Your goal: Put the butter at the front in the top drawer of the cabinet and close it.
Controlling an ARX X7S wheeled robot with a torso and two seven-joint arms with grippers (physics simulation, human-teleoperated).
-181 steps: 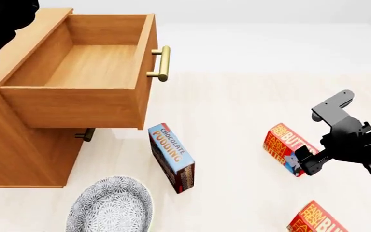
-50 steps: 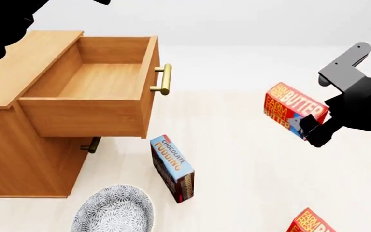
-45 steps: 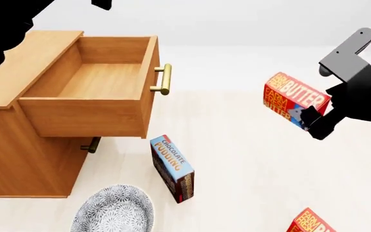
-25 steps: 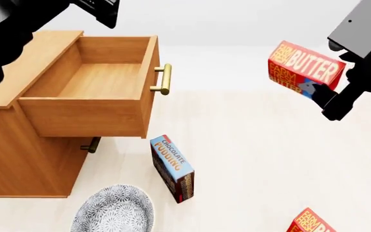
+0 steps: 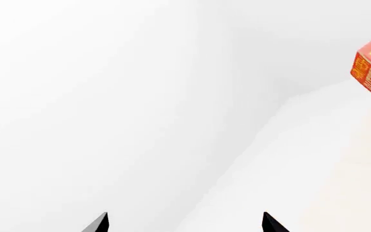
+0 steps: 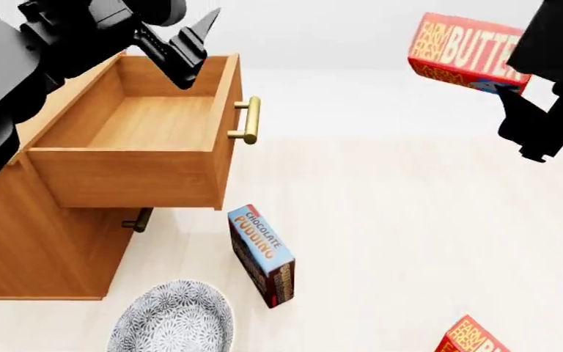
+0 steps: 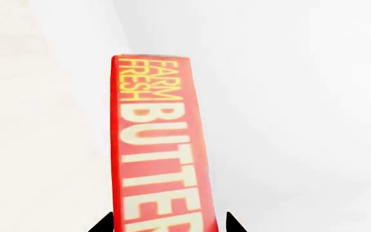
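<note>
Nearest me, at about 5 o'clock in my head view, a second butter carton (image 6: 472, 337) pokes up from the floor, with the patterned bowl (image 6: 169, 319) at 7 o'clock and the pudding box (image 6: 262, 253) just past it; none of these should matter unless I drop low. Further out, my right gripper (image 6: 516, 103) is clamped on the butter (image 6: 462, 51), which hangs in the air at roughly 1 o'clock, well apart from the top drawer (image 6: 130, 136) standing open at 10 o'clock. I hold the carton only by its end, so I judge a quick swing across could twist or slip it. My left gripper (image 6: 188, 40), fingers apart and empty, hovers over the drawer's far edge at 11 o'clock; if I leave it there, I risk the arms colliding above the cabinet (image 6: 17, 242).
</note>
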